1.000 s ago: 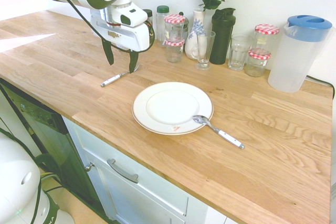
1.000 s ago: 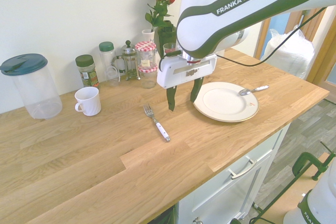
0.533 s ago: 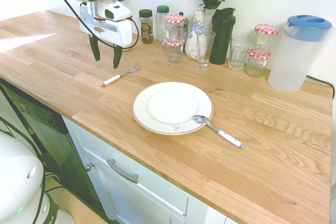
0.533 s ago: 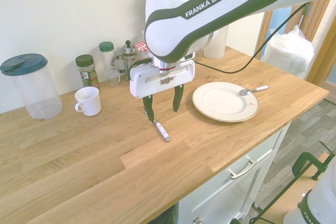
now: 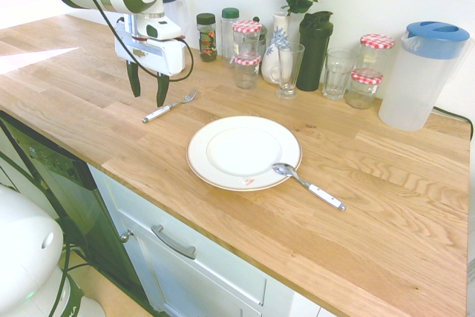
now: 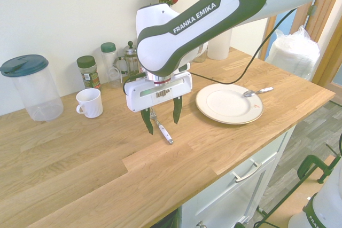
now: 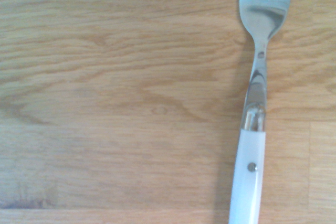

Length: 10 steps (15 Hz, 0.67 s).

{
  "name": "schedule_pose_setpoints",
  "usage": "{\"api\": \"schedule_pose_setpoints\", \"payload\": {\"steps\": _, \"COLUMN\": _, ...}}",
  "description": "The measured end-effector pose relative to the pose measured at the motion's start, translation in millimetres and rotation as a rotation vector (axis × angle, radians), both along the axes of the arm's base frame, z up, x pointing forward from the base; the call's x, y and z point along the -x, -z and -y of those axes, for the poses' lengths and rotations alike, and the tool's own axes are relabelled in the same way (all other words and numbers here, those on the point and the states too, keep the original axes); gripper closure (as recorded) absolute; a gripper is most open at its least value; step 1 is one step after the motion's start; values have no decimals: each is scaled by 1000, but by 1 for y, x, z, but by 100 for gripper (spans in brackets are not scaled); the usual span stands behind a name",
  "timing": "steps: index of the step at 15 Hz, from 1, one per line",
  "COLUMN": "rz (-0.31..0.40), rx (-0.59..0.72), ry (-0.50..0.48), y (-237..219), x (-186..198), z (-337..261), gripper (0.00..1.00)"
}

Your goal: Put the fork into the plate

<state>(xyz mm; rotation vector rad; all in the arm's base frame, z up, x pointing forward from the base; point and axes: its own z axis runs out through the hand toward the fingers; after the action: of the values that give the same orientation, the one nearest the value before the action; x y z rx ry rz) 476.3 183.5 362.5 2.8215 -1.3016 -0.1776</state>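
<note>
The gripper (image 5: 148,90), jaws spread wide and empty, hangs pointing down above the fork (image 5: 169,106), which lies flat on the wooden counter (image 5: 386,183), well apart from the plate (image 5: 244,152). Nothing is done yet: grasping, carrying and placing all remain.

A home kitchen with a wooden worktop

The long oak-coloured worktop (image 5: 386,206) sits on white cupboards with a metal drawer handle (image 5: 173,242); a dark appliance front (image 5: 56,183) is built in beside them; along the wall stand jars with red-checked lids (image 5: 247,42), drinking glasses (image 5: 338,73), a plastic jug with a blue lid (image 5: 420,73), a white vase with red roses (image 5: 280,48), spice jars (image 6: 88,71), a small coffee press (image 6: 131,60) and a white mug (image 6: 89,102); a dinner plate (image 5: 204,155) and cutlery lie on the worktop.
</note>
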Motion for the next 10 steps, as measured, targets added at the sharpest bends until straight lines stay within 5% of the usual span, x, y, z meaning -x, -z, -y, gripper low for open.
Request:
{"api": "schedule_pose_setpoints", "payload": {"steps": 2, "rz": -1, "rx": -5, "ry": 9, "y": 9, "x": -5, "z": 3, "gripper": 0}}
{"api": "schedule_pose_setpoints", "payload": {"steps": 3, "rz": -1, "rx": -6, "ry": 12, "y": 12, "x": -7, "z": 4, "gripper": 100}}
{"api": "schedule_pose_setpoints", "payload": {"steps": 10, "rz": 6, "rx": -16, "ry": 22, "y": 25, "x": -13, "z": 7, "gripper": 100}}
